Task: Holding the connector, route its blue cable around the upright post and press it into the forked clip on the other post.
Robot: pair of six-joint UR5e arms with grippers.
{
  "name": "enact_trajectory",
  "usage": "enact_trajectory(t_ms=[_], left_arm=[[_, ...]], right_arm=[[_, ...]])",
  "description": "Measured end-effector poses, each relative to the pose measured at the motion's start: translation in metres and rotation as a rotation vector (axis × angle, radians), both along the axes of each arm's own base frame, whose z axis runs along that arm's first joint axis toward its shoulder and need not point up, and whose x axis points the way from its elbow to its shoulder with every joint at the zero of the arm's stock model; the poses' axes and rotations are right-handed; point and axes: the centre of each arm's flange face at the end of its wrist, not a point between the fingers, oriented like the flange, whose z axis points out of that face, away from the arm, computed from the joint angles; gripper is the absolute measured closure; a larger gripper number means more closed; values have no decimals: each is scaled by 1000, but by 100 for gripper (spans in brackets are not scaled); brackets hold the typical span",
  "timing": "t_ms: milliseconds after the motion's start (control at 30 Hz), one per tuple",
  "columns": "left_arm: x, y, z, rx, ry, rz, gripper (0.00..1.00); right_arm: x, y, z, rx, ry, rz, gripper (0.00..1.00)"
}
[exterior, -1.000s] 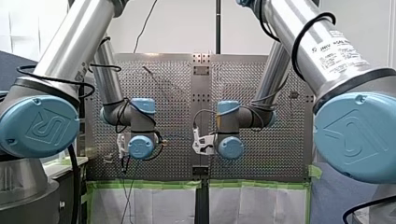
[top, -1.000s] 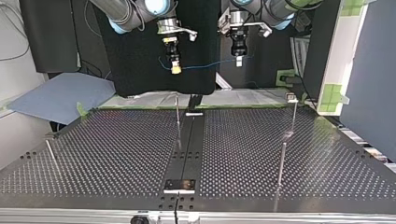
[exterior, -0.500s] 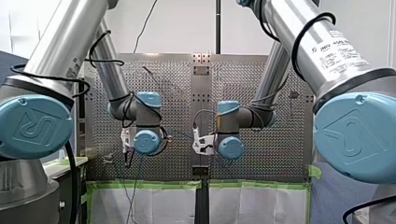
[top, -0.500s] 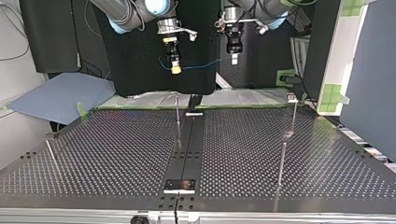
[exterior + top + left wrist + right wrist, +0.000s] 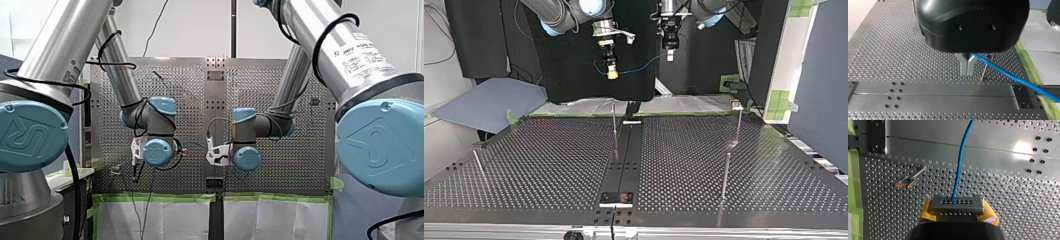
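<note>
Both closed: right pincer (image 5: 957, 213) on connector (image 5: 956, 205), left pincer (image 5: 967, 66) on blue cable (image 5: 1008, 72) stretched sideways between.

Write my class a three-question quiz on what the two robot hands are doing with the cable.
1. True or false: the thin blue cable hangs in the air between my left hand and my right hand, clear of the slim upright metal post.
2. Which grips the dark grey perforated connector block: A left hand, B right hand?
3. Fill in: my right hand's pads are ____.
Key: 1 true; 2 B; 3 yellow.
</note>
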Motion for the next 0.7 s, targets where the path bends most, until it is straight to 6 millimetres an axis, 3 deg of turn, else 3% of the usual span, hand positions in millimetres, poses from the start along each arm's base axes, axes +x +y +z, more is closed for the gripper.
enact_trajectory(t_ms=[133, 267, 700], left_arm=[[8, -1, -2, -18, -3, 3, 100], [26, -1, 6, -59, -17, 33, 100], [60, 19, 51, -144, -47, 81, 100]], right_arm=[[2, -4, 8, -9, -5, -6, 100], [13, -10, 31, -27, -32, -5, 100], [47, -30, 130, -96, -142, 90, 100]])
